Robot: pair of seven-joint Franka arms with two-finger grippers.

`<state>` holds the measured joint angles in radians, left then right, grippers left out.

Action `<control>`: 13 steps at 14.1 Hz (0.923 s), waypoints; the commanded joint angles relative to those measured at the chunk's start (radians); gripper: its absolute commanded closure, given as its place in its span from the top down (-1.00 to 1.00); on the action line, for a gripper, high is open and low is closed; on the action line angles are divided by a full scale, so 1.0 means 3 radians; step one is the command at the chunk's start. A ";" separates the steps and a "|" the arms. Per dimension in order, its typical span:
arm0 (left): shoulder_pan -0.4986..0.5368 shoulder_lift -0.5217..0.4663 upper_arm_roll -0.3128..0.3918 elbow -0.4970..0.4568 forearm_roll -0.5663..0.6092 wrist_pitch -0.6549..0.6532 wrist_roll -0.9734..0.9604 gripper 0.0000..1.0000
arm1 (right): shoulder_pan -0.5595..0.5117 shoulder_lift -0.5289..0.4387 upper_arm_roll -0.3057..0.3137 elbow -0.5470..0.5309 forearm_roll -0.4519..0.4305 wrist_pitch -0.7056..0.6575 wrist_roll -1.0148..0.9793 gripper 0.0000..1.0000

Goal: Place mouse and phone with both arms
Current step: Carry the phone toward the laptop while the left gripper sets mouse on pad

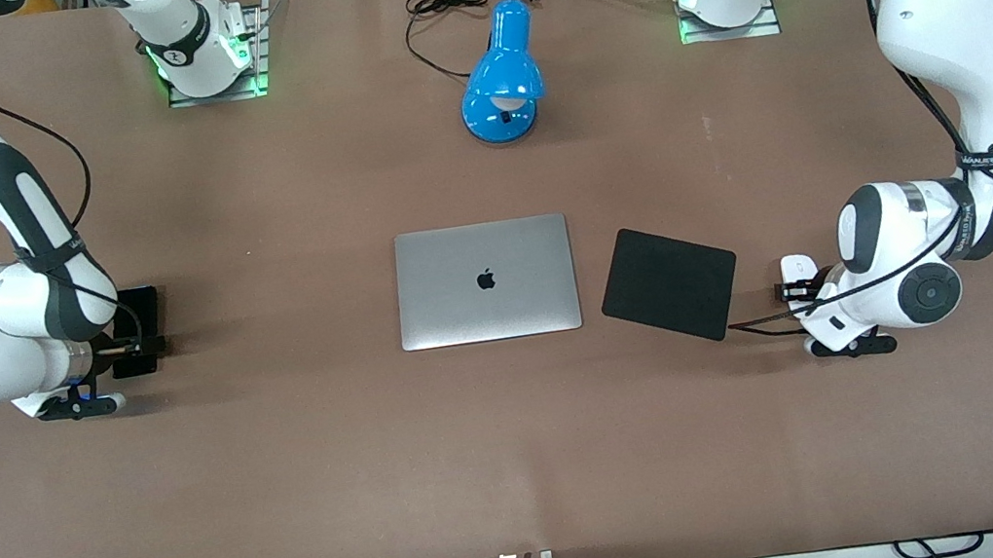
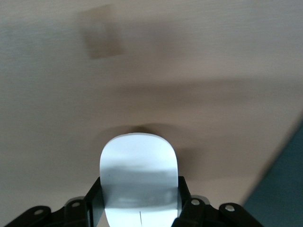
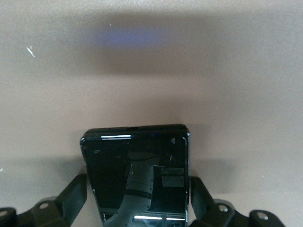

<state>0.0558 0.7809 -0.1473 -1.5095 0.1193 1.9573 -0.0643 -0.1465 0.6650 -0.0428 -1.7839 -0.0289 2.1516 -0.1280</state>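
The white mouse (image 1: 795, 266) is toward the left arm's end of the table, beside the black mouse pad (image 1: 669, 283). My left gripper (image 1: 799, 285) is shut on the mouse; in the left wrist view the mouse (image 2: 138, 170) sits between the black fingers (image 2: 93, 201) of that gripper (image 2: 139, 210), which touch both its sides. I cannot tell whether it is lifted. The black phone (image 1: 142, 307) lies flat toward the right arm's end. My right gripper (image 1: 137, 347) is open and straddles it; in the right wrist view the phone (image 3: 137, 165) lies between the fingers (image 3: 73, 194) of that gripper (image 3: 137, 201) with small gaps.
A closed silver laptop (image 1: 485, 281) lies at the table's middle, next to the mouse pad. A blue desk lamp (image 1: 503, 71) with a black cable (image 1: 441, 7) stands farther from the front camera, between the two arm bases.
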 commanded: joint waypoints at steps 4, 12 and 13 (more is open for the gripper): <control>-0.0631 0.0000 -0.0097 0.0144 -0.0146 -0.0255 -0.0824 -0.27 | -0.0023 -0.0033 0.0030 -0.0021 0.0020 -0.0120 -0.0161 -0.47; -0.0727 0.0056 -0.0199 0.0072 -0.0234 -0.0240 -0.0880 -0.18 | 0.0100 -0.0371 0.0040 0.0183 0.0066 -0.0785 0.0069 -0.55; -0.0773 0.0061 -0.0199 0.0077 -0.0214 -0.0220 -0.0855 -0.17 | 0.0120 -0.0376 0.0045 0.0194 0.0066 -0.0785 0.0069 -0.55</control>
<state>-0.1610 0.7975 -0.1988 -1.4899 0.0527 1.8900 -0.3223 -0.1191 0.5644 -0.0334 -1.7379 -0.0223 1.9473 -0.1214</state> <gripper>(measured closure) 0.379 0.194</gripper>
